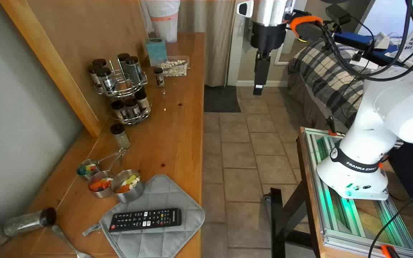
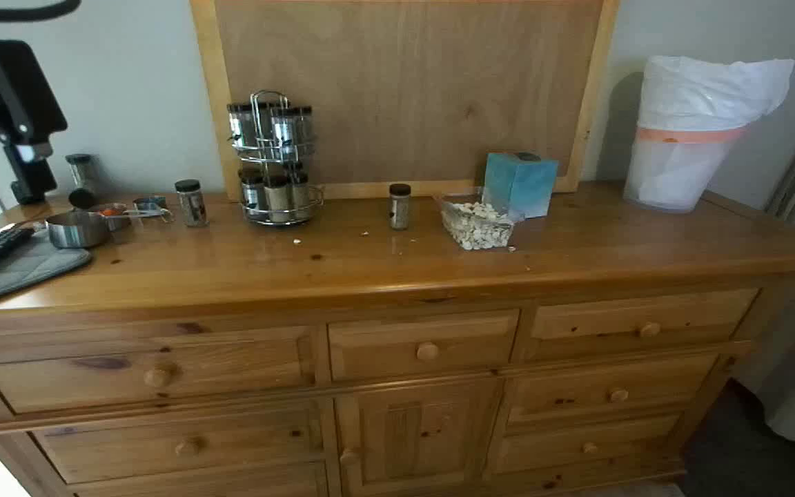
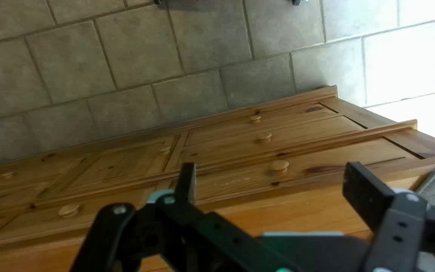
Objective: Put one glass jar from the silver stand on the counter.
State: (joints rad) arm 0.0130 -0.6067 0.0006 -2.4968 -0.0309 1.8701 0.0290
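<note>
1. Right up at the wrist lens, the black two-fingered gripper (image 3: 270, 177): jaws spread wide, nothing between them, set, I'd judge, for a grasp.
2. It hangs pointing down, seemingly out beyond the edge of the long light-brown wooden counter (image 2: 349, 252), probably so nothing standing there gets swept.
3. Look at the candidates: small cylindrical clear-glass jars with dark caps (image 1: 133, 72), upright in the round tiered silver wire stand (image 2: 277, 159), whose rings presumably stop them toppling. Which one is wanted? Can't tell.
4. One similar jar (image 1: 159, 77) stands on the counter near a clear plastic box of white pieces (image 1: 180, 58); possibly a finished placement.
5. Next, likely: over to the stand, straight down, because close neighbours could be knocked.
</note>
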